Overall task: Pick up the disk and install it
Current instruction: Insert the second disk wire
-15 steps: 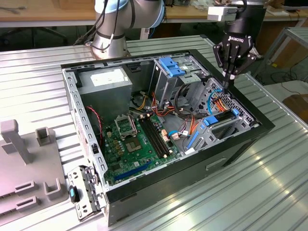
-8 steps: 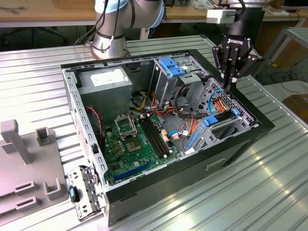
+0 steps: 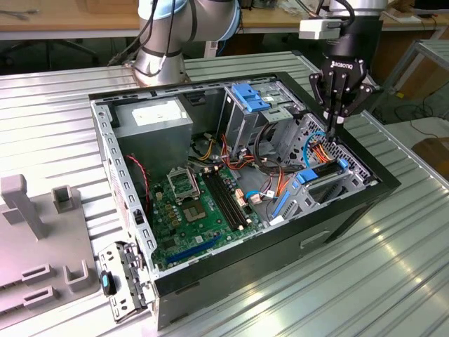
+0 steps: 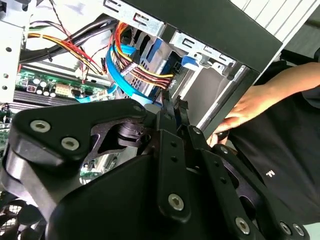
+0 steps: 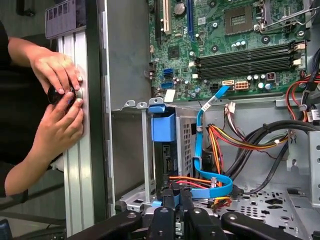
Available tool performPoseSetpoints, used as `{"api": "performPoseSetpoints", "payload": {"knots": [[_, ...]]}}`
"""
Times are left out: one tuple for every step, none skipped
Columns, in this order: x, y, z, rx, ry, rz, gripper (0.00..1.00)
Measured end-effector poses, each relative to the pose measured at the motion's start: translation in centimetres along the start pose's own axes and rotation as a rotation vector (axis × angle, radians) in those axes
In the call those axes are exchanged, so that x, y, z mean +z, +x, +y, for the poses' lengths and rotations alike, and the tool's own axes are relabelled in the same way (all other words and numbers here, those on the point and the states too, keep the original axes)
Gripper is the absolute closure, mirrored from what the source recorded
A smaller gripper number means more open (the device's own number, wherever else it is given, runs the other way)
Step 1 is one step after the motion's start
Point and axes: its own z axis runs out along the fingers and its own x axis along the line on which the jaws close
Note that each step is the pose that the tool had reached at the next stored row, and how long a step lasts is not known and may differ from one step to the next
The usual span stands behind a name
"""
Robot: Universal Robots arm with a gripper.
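Person's hands rested on table edge, well aside of jaws. Gripper hung nearly shut, jaws likely closed on something thin. Disk sat edge-up in cage just below jaws. Judged dense, rigid, shock-sensitive: grip across blue-railed edges

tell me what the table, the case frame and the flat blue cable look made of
Table: likely aluminium, ribbed silvery slats with a soft sheen. Case frame: bare stamped sheet metal, dull grey, punched holes. Blue cable: flexible plastic jacket, glossy, bending in a flat loop.
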Motion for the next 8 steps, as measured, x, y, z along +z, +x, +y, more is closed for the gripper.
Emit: {"api": "performPoseSetpoints", "payload": {"knots": [[0.03, 0.08, 0.00, -0.001, -0.0013, -0.0276, 0.84], [0.06, 0.16, 0.02, -0.001, -0.0028, -0.0620, 0.84], [0.08, 0.21, 0.03, -0.002, -0.0038, -0.0808, 0.84], [0.10, 0.26, 0.05, -0.002, -0.0048, -0.1009, 0.84], [0.12, 0.31, 0.05, -0.002, -0.0056, -0.1179, 0.84], [0.16, 0.40, 0.05, -0.002, -0.0065, -0.1363, 0.84], [0.36, 0.75, 0.03, -0.003, -0.0074, -0.1557, 0.84], [0.55, 1.09, 0.02, -0.003, -0.0075, -0.1584, 0.84]]}}
